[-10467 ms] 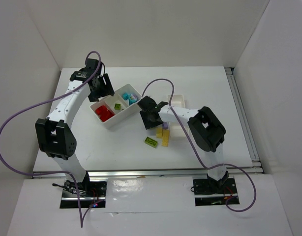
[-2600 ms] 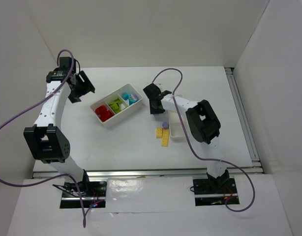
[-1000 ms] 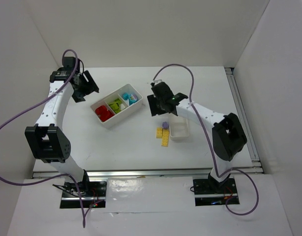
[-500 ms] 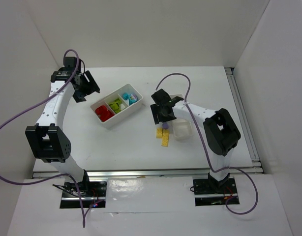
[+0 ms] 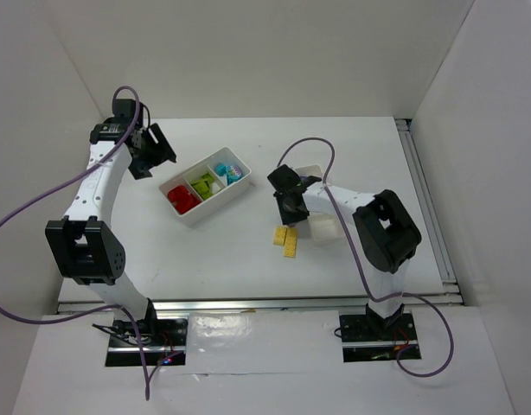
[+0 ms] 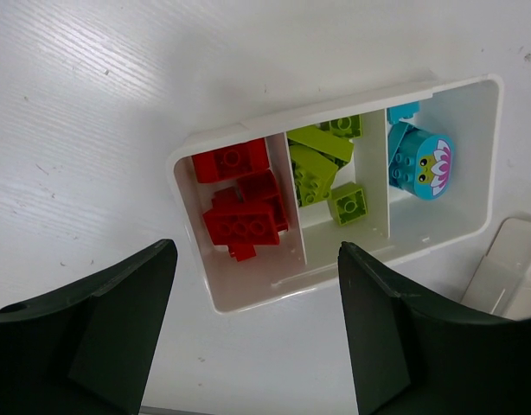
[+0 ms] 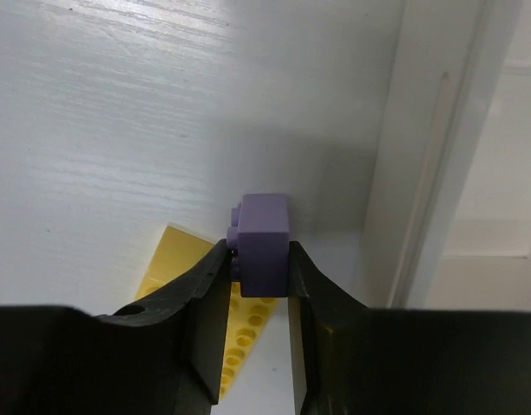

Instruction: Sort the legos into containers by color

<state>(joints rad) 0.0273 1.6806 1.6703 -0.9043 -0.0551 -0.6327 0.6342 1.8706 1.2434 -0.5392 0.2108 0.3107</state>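
Observation:
My right gripper (image 7: 259, 268) is shut on a lilac brick (image 7: 264, 236), held just above the yellow pieces (image 7: 220, 333) and beside the narrow white tray (image 7: 438, 173). From above, this gripper (image 5: 291, 211) sits over the yellow bricks (image 5: 286, 239) at the left wall of the narrow tray (image 5: 323, 230). My left gripper (image 6: 252, 346) is open and empty, above the three-compartment tray (image 6: 218, 298), which holds red bricks (image 6: 239, 207), lime green bricks (image 6: 322, 169) and teal bricks (image 6: 421, 160). From above, the left gripper (image 5: 153, 151) is to the left of that tray (image 5: 189, 216).
White walls enclose the table on the left, back and right. A metal rail (image 5: 425, 207) runs along the table's right edge. Purple cables loop above both arms.
My right gripper moved a short way right and closed on the lilac brick. The narrow tray shifted slightly. The left arm moved a short way left.

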